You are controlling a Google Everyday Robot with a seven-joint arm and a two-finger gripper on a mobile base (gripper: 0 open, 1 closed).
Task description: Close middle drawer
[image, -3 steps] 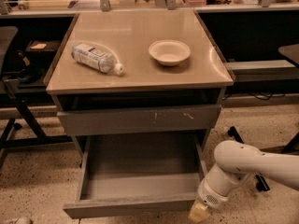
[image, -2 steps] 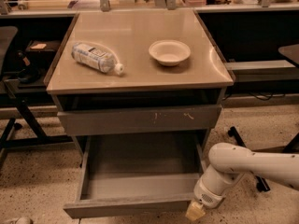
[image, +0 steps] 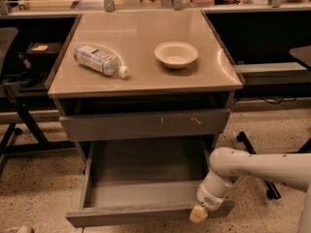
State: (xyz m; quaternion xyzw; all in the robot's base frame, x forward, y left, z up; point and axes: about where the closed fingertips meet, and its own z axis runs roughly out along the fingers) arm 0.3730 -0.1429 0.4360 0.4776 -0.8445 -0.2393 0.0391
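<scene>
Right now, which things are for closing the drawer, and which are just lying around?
For the job: middle drawer, pulled open; gripper, at its front right corner.
Just lying about: bottle on its side and bowl, both on the cabinet top; scratched drawer front above.

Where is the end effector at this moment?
Camera view, lower right: the end effector is at the right end of the open middle drawer front, below the scratched drawer front.

Glossy white tubular arm (image: 265, 166), rounded wrist (image: 214, 195), yellowish gripper (image: 198, 214) at middle drawer (image: 131, 216) front.
</scene>
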